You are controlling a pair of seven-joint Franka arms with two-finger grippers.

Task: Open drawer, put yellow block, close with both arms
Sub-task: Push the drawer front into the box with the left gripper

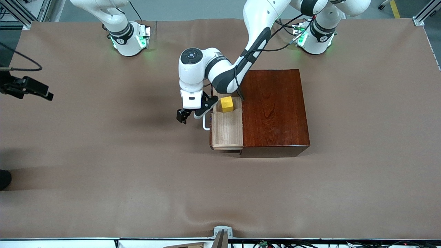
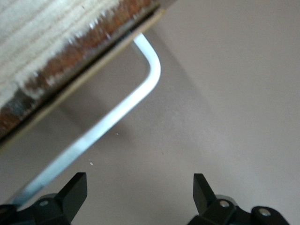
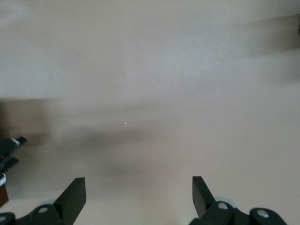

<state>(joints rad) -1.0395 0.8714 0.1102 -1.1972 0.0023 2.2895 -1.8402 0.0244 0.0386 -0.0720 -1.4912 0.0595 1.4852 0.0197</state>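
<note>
The dark wooden box [image 1: 274,110] stands mid-table with its drawer [image 1: 227,132] pulled out toward the right arm's end. The yellow block [image 1: 227,104] lies in the drawer, near the middle of its length. My left gripper [image 1: 195,112] hangs open just outside the drawer front, by the white handle [image 1: 205,123]. In the left wrist view the handle [image 2: 119,110] runs past one fingertip [image 2: 77,186], and nothing lies between the tips of the left gripper [image 2: 139,187]. My right gripper [image 3: 139,187] is open over bare table, and appears in the front view as the right gripper [image 1: 43,92] at the right arm's end.
A brown cloth [image 1: 137,172] covers the table. The arms' green-lit bases [image 1: 132,39] [image 1: 313,38] stand along the table's edge farthest from the front camera. A dark shape [image 1: 4,179] sits at the edge toward the right arm's end.
</note>
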